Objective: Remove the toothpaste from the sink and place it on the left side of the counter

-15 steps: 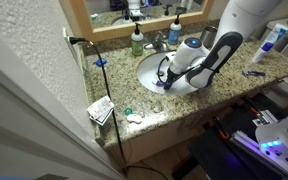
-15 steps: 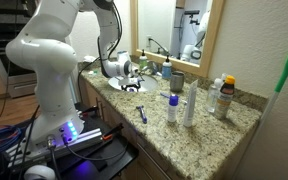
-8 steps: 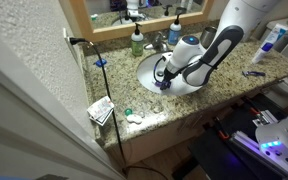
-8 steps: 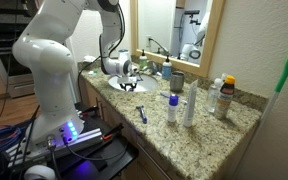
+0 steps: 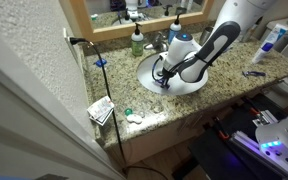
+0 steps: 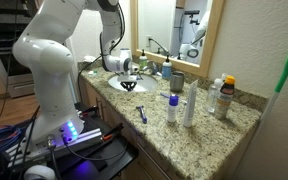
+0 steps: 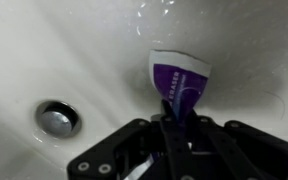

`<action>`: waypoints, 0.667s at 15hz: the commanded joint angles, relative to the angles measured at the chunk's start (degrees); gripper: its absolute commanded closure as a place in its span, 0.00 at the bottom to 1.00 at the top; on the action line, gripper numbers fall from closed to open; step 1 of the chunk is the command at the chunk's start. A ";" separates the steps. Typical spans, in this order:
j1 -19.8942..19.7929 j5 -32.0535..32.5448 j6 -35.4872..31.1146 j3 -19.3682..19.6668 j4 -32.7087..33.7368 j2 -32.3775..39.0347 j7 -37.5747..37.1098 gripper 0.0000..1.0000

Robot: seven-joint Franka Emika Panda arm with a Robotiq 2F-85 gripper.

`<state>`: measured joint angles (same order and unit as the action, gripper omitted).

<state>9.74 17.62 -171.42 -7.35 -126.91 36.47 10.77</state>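
Observation:
In the wrist view the toothpaste (image 7: 178,83), a short purple tube with a white crimped end, lies on the white sink (image 7: 64,50) wall beside the metal drain (image 7: 56,117). My gripper (image 7: 174,122) is down inside the basin, and its black fingers are shut on the tube's middle. In both exterior views the arm reaches into the sink (image 5: 149,72) (image 6: 117,88) on the speckled counter (image 5: 189,105) (image 6: 199,125); the gripper (image 5: 164,78) hides the tube there.
A chrome tap (image 5: 159,42) and green soap bottle (image 5: 137,40) stand behind the basin. Small items and a packet (image 5: 101,109) lie on the counter near the wall. White bottles (image 6: 189,103) and a purple toothbrush-like item (image 6: 142,113) sit on the counter's other side.
The jaws have gone from open to shut round the toothpaste tube. The arm has shifted slightly over the basin.

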 commanded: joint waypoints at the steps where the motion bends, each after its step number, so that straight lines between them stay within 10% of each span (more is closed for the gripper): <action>1: -1.96 -1.86 2.94 -2.32 1.36 1.26 2.73 1.00; 2: -9.17 -3.30 7.22 -7.30 -4.98 -9.30 7.27 0.98; 10: -30.38 -26.96 28.36 -28.05 -10.91 -28.47 37.21 0.99</action>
<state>-13.33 -0.66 -152.69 -28.44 -133.85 17.56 36.81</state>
